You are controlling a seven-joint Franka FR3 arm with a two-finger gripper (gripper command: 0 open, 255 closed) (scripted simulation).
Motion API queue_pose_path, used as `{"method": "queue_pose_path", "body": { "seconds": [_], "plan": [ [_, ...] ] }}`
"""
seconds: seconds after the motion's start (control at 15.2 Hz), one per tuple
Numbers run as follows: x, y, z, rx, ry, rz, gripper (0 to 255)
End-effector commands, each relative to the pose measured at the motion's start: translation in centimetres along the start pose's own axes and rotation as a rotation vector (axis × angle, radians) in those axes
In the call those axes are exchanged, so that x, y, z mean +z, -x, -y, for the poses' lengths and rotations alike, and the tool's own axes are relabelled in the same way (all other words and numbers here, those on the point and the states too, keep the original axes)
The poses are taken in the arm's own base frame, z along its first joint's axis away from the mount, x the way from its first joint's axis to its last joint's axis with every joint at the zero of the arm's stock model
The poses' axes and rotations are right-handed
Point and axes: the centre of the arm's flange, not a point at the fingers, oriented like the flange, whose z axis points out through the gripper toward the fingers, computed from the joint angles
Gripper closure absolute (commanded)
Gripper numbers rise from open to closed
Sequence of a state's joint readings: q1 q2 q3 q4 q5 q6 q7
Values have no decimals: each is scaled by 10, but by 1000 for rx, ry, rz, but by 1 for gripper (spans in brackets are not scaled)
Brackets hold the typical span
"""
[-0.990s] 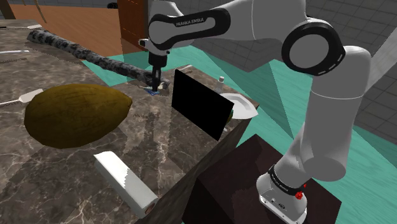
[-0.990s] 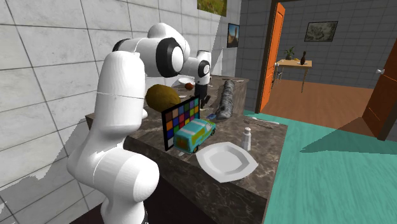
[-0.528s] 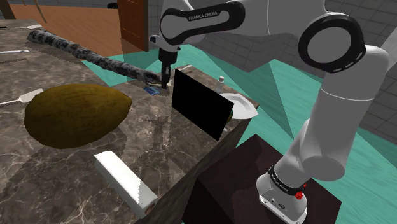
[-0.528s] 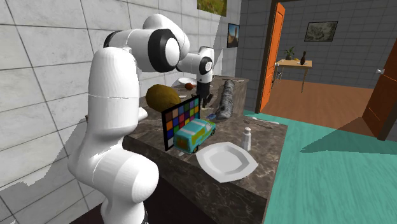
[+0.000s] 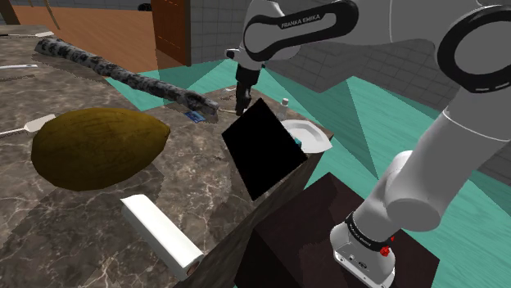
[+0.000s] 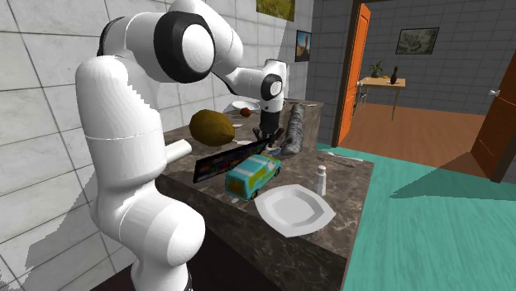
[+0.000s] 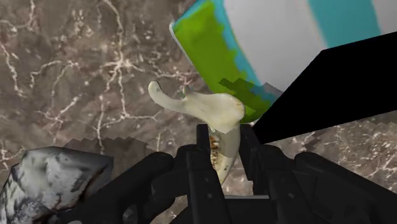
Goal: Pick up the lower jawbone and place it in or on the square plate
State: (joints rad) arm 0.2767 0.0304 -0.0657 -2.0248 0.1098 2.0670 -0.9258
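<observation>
Fingers (image 7: 201,167) clasp the pale jawbone (image 7: 202,107) above the counter (image 7: 76,76); the arm (image 5: 303,29) reads FRANKA EMIKA.

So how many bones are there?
1. The jawbone is clasped in the gripper, over the marble counter next to the toy van. Others could hide behind the leaning black board.
</observation>
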Motion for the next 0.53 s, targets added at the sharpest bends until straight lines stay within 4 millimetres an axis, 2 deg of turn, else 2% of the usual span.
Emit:
{"method": "queue_pose_path", "body": {
  "seconds": [0.0, 0.46],
  "plan": [
    [2, 29, 3, 0, -2, 2, 255],
    [-7, 120, 14, 0, -2, 2, 255]
  ]
}}
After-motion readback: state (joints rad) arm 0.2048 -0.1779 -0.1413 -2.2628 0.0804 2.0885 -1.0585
